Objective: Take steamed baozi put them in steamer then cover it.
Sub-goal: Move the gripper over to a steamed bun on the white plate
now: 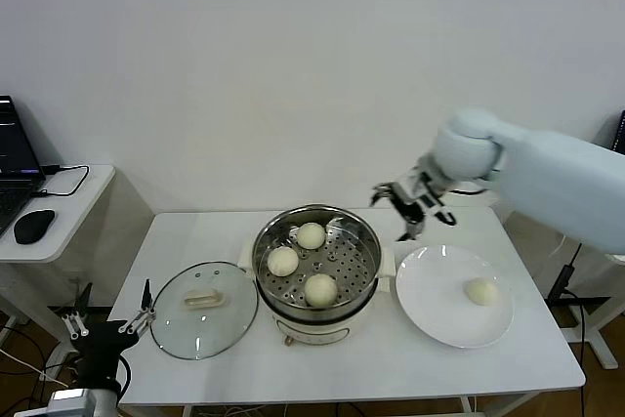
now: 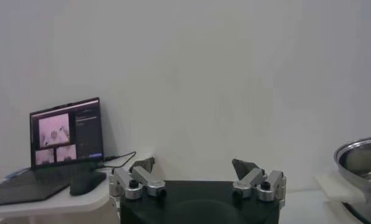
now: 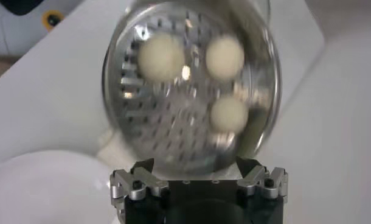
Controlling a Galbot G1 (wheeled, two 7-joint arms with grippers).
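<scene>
Steamer [image 1: 315, 266] mid-table, top uncovered; three buns [image 1: 311, 235] on its tray, bare tray at 3 o'clock. Right gripper [image 1: 410, 210], jaws wide, hangs above the table off the steamer's 1 o'clock. Lid [image 1: 202, 308] flat at steamer's 9 o'clock. Plate [image 1: 452, 294] at 3 o'clock, nothing overhead.

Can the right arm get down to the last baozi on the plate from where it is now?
Probably yes. The right gripper hangs open behind the plate, holding nothing, and the lone baozi sits uncovered with nothing around it.
</scene>
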